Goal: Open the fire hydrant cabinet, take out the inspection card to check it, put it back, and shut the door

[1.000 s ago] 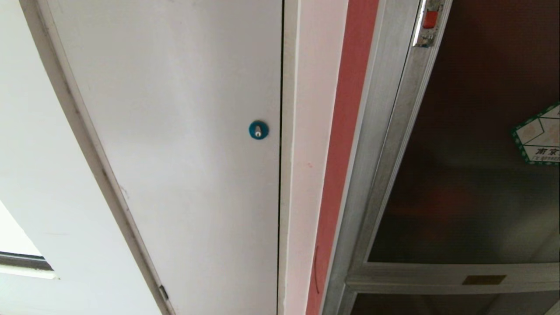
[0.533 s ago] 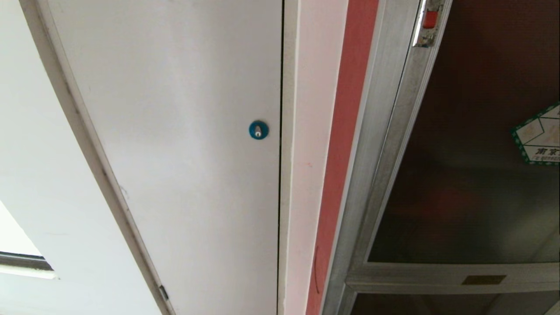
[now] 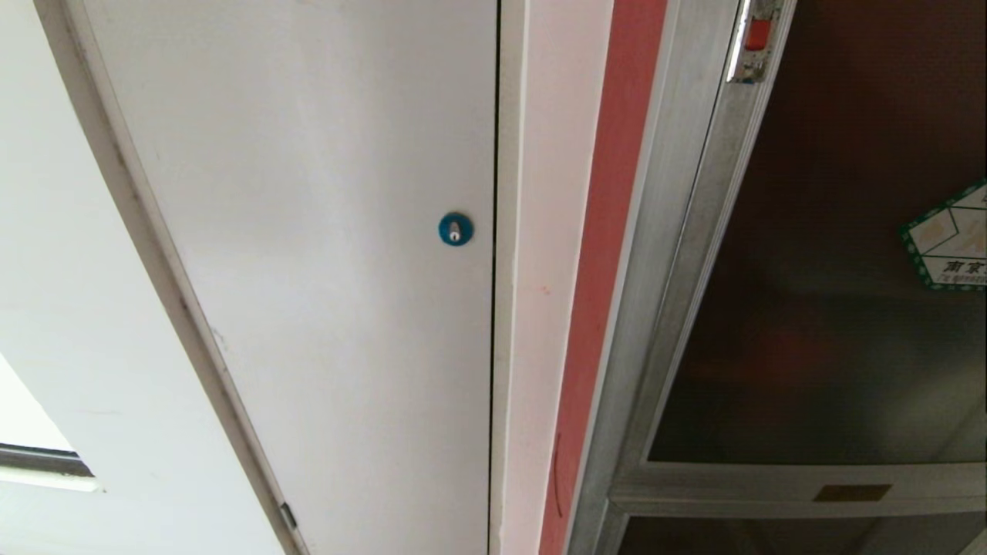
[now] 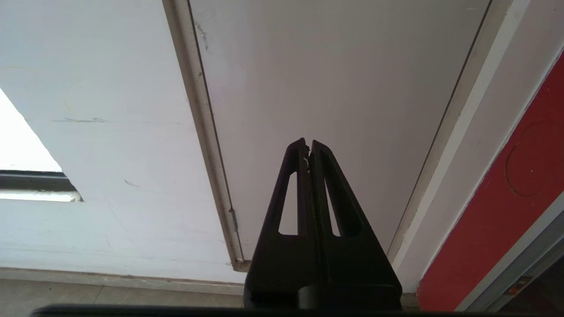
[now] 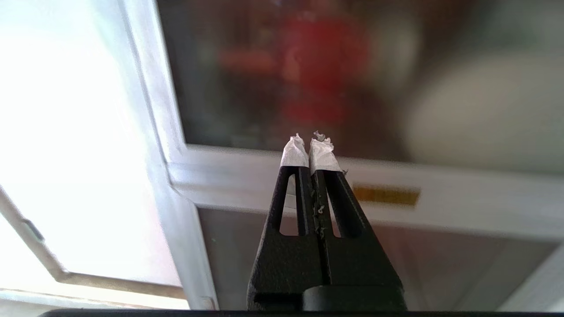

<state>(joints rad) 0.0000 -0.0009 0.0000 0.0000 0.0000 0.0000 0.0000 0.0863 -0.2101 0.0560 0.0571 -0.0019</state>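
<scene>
Our right gripper [image 5: 311, 141] hangs with its jaws pressed shut on nothing, white tape wrapping both fingertips [image 5: 294, 152], just before the silver crossbar [image 5: 462, 193] that bears a small orange label [image 5: 386, 196]. Above that bar we look through the door [image 5: 273, 88], its dark glass closed over the cabinet [image 3: 678, 231]; a blurred red shape and a pale rounded one show behind it. The card cannot be made out from here.

Our left gripper [image 4: 308, 147], jaws likewise closed and empty, points at the white door [image 4: 330, 88] next along the wall, close to its hinge side, with a red strip [image 4: 506, 198] off to one edge.

From the head we see neither arm. The white door fills the centre, its round blue lock [image 3: 456, 229] near the edge that meets a pale jamb. A red strip of wall separates that jamb from the cabinet's silver frame. On the dark glass sit a green-edged sticker [image 3: 950, 243], cut by the picture's edge, and high on the frame a small red latch [image 3: 757, 35]. A lower dark panel [image 3: 771, 539] begins beneath the crossbar.
</scene>
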